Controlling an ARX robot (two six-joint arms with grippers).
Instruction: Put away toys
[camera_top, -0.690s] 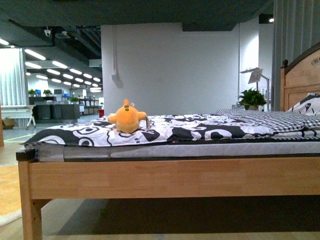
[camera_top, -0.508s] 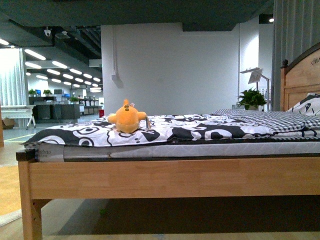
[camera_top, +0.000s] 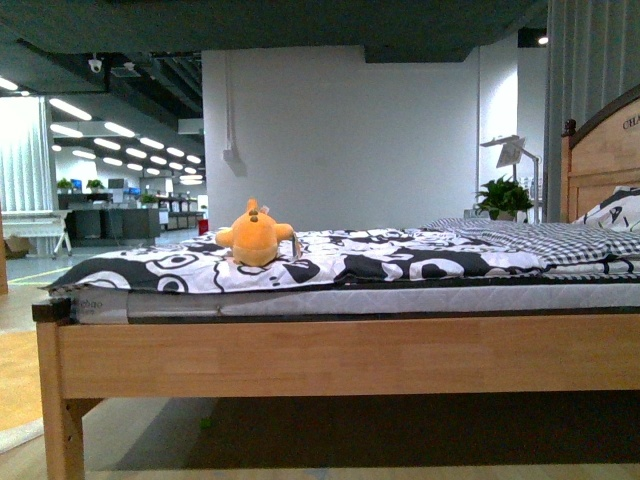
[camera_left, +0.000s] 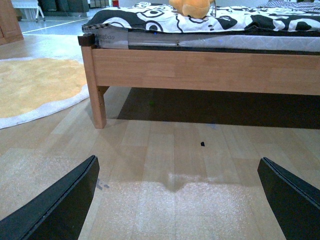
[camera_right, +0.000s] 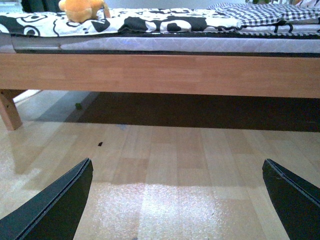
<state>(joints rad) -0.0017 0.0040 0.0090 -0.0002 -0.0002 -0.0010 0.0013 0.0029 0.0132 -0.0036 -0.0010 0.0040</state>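
Fingers of left gripper (camera_left: 177, 200) and right gripper (camera_right: 177, 200) spread wide, nothing held, seen only in wrist views above wood floor (camera_left: 150, 150), orange plush toy (camera_top: 256, 236) laid on patterned bedspread (camera_top: 400, 258), headboard (camera_top: 600, 150) and potted plant (camera_top: 503, 197) shown only in front view

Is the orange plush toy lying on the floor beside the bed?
No, the plush toy lies on top of the bed, on its patterned cover.

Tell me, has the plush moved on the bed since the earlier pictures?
No. The plush lies on the same black-and-white patch of the bedspread, just right of the wall box behind it, as before.
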